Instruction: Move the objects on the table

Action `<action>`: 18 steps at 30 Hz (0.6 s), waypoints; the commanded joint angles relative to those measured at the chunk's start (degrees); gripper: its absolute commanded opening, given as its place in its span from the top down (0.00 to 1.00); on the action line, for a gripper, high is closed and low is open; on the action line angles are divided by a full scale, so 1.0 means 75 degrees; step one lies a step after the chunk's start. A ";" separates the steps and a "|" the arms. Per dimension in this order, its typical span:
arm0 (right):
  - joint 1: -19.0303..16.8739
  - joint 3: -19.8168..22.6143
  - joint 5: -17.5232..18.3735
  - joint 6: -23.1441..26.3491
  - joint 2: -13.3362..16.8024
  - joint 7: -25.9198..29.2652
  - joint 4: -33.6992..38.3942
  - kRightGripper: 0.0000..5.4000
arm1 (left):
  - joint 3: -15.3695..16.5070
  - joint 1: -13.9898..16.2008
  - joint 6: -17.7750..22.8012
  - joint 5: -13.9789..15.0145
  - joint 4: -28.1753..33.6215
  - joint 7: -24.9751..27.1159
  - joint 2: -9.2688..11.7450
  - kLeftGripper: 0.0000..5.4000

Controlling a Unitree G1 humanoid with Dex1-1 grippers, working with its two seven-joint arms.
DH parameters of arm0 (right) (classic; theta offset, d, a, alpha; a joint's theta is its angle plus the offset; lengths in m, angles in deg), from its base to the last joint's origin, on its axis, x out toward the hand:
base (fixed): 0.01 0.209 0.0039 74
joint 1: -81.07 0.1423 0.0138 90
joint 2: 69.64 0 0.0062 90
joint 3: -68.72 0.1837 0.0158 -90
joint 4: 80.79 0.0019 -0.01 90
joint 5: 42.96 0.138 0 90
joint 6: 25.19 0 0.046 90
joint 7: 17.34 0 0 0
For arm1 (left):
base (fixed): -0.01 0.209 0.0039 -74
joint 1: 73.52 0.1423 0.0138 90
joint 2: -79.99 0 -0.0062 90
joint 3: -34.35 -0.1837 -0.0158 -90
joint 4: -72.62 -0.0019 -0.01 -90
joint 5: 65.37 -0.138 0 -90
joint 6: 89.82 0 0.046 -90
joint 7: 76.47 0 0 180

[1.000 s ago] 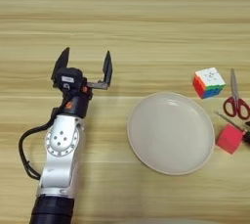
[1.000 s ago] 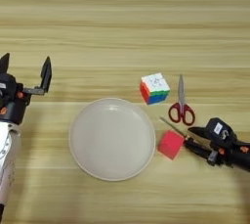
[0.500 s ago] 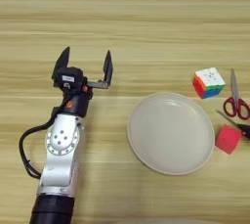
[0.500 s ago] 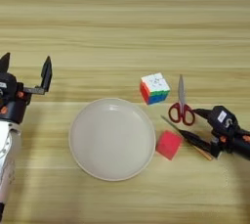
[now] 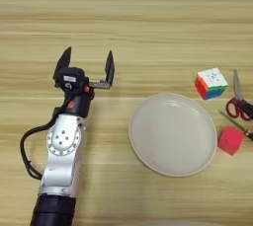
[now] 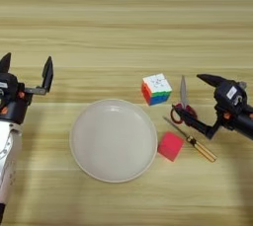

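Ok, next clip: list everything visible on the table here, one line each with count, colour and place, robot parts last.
table: one, light wood, fills the view.
plate: one, cream, round, centre, nothing on it.
puzzle cube: one, multicoloured with white top face, beyond the plate's right edge.
red cube: one, plain red, close by the plate's right rim.
scissors: one pair, red handles, right of the puzzle cube, blades pointing away from the robot.
screwdriver: one, thin shaft, orange-and-black handle, lying diagonally right of the red cube.
left gripper: black fingers spread open, left of the plate, holding nothing.
right gripper: black fingers open, over the scissors' handles.
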 commanded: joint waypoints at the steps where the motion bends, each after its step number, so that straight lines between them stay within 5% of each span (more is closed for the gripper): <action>1: 0.0130 0.0043 0.0377 0.0413 -0.0148 -0.0306 0.0773 0.00 | 0.0018 -0.0079 -0.0068 0.0006 -0.0046 0.0018 0.0034 0.00; 18: 0.0113 -0.0715 0.0473 0.1165 -0.0532 -0.1073 0.1763 0.00 | 0.0038 -0.0024 -0.0108 0.0024 -0.0034 0.0022 0.0043 0.00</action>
